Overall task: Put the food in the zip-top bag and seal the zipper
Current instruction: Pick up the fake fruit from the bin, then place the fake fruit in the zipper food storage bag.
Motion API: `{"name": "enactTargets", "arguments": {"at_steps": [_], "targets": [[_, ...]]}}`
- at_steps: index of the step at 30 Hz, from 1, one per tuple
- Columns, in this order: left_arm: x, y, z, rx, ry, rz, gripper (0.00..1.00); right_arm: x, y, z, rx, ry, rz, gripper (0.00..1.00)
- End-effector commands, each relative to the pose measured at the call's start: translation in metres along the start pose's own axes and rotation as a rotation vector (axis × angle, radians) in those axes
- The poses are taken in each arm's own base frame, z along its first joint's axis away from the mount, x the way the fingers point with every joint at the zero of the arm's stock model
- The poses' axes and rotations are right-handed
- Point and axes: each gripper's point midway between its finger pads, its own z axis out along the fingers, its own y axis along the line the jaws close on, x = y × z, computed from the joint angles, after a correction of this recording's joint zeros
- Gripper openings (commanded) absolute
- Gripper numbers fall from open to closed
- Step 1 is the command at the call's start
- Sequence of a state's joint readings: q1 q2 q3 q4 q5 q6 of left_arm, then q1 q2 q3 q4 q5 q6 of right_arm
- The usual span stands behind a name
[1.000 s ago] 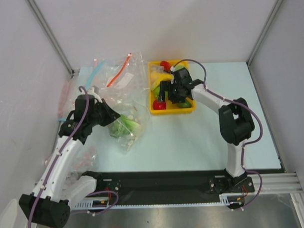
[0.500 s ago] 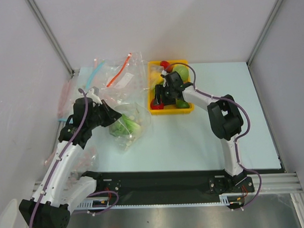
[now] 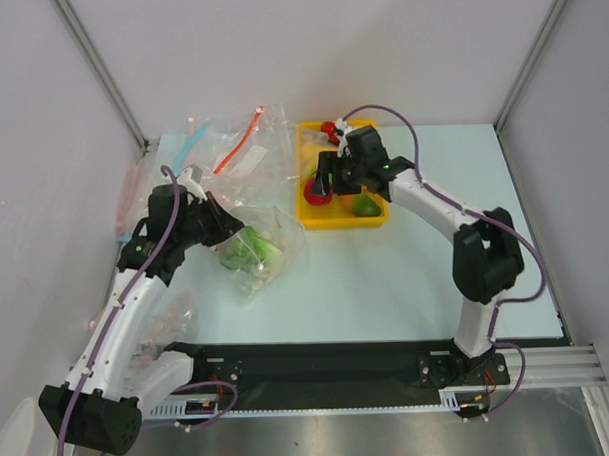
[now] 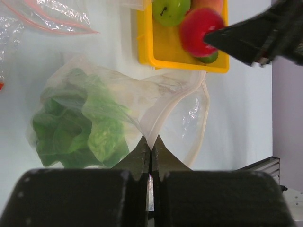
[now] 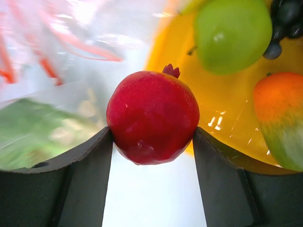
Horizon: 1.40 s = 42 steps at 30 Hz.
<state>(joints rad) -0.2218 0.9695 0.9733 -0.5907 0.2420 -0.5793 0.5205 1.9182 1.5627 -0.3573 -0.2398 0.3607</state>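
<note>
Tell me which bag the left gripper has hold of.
The bag with the cabbage inside; the left gripper pinches its mouth edge. The red-strip bag and blue-strip bag lie behind it, ungripped.

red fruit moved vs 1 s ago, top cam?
Yes. The red fruit, held in the right gripper, has shifted up-image from the yellow tray's near-left corner, along its left wall.

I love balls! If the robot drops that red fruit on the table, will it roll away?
The red fruit looks nearly round, so it would probably roll; its little crown might slow it. Its skin looks smooth, maybe slippery. The right gripper squeezes it without denting it, so it seems hard.
</note>
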Motion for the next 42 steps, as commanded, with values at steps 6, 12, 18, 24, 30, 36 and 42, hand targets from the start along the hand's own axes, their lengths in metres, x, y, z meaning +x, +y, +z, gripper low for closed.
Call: {"name": "enactTargets", "arguments": {"at_steps": [6,12,18,24,30,36,42], "targets": [[-0.028,-0.018,0.000,0.043,-0.043,0.030,0.00,-0.047,0.096,-0.116,-0.302,-0.252,-0.166,0.41],[-0.034,-0.023,-0.001,0.049,-0.049,0.023,0.00,-0.031,0.156,-0.157,-0.520,-0.279,-0.301,0.41],[-0.039,-0.031,0.001,0.074,-0.048,0.013,0.00,-0.002,0.167,-0.135,-0.552,-0.186,-0.349,0.41],[-0.041,-0.039,-0.001,0.104,-0.037,0.015,0.00,0.042,0.160,-0.081,-0.488,-0.050,-0.470,0.41],[-0.034,-0.036,-0.003,0.103,-0.019,0.005,0.00,0.035,0.139,-0.034,-0.352,-0.042,-0.450,0.42],[-0.026,-0.034,0.000,0.104,0.007,-0.013,0.00,0.026,0.139,-0.037,-0.329,-0.066,-0.469,0.43],[-0.033,-0.034,0.005,0.075,0.020,-0.033,0.00,0.029,0.152,-0.073,-0.412,-0.121,-0.467,0.46]]}}
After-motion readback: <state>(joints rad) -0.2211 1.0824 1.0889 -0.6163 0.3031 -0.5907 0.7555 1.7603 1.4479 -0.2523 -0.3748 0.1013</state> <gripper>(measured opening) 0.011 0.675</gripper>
